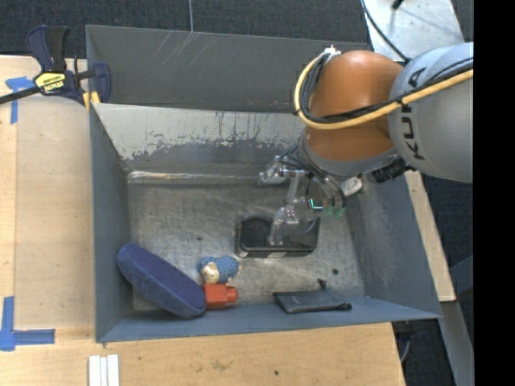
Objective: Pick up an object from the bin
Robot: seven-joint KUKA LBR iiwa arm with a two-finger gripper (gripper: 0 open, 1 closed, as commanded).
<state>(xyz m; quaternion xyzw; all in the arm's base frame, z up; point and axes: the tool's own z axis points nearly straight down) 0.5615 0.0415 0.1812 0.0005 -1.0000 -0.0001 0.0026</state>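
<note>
Bin (109, 215): we count five loose things on its grey floor.
Front edge: one flat black slab (310, 301) lies at the right. One orange block (221, 297) sits just beside one small blue-and-tan toy (216, 271).
Front left corner: one dark blue oblong case (159, 279).
Middle: one black rectangular device (269, 238), lying flat.
Claw (291, 215): we see it low over the right part of that black device. We cannot tell how far open it is.
</note>
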